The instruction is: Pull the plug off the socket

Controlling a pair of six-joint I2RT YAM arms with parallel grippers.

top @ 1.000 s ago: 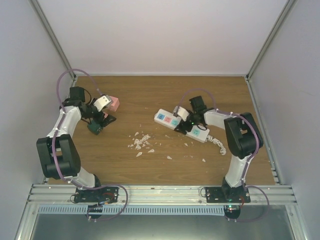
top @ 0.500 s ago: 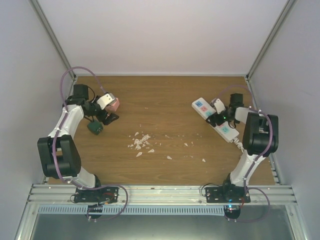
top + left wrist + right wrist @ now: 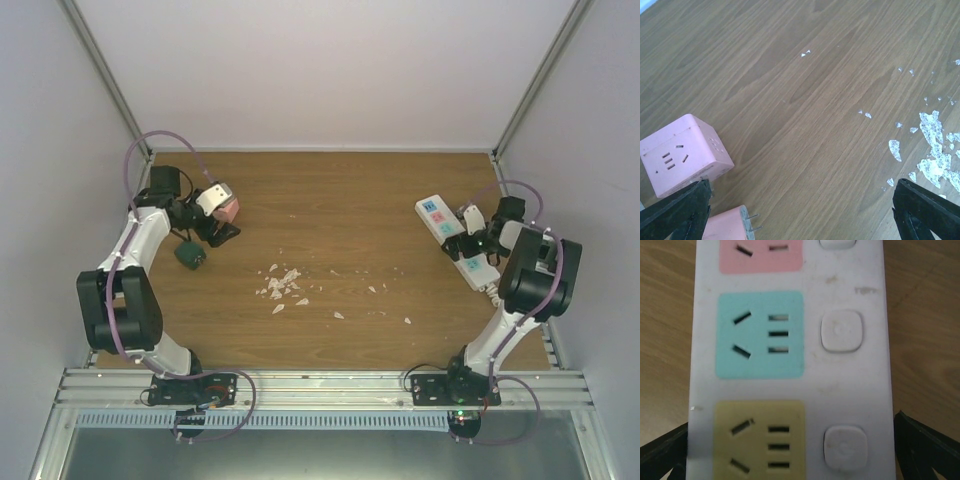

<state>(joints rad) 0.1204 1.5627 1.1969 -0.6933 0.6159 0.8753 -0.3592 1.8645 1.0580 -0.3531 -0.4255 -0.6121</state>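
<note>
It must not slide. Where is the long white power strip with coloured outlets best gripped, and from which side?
Across its narrow width, on the two long straight edges, from above: the long white power strip faces outlets-up and is slim there. The right gripper grips it so.

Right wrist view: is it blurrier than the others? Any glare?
Right wrist view: socket fills the frame, slightly soft, shaded along its left edge, no glare. Left wrist view: wood grain and pink cube crisp. Top external view: even light, faint shadows.
</note>
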